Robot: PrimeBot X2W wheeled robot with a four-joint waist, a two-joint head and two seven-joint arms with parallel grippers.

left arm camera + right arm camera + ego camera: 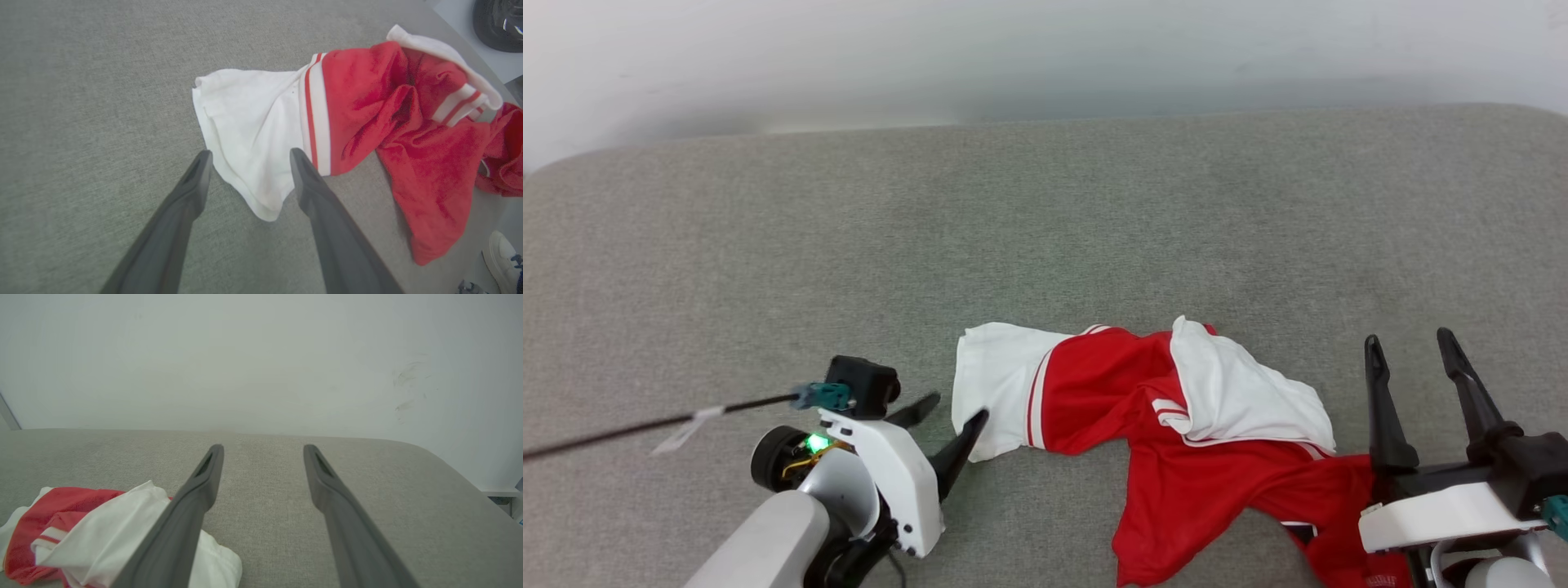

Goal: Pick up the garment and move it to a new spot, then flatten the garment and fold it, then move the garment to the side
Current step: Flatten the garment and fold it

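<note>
Angling low beside the garment (367, 102) — left fingers (186, 196) wide apart, empty.

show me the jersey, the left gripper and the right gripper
jersey (1094, 392), head view, on the red body cloth
left gripper (250, 153), left wrist view, midway between its fingertips
right gripper (1408, 336), head view, midway between its fingertips

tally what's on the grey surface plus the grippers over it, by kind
garment: 1
grippers: 2, left gripper and right gripper, both open
total: 3
</note>
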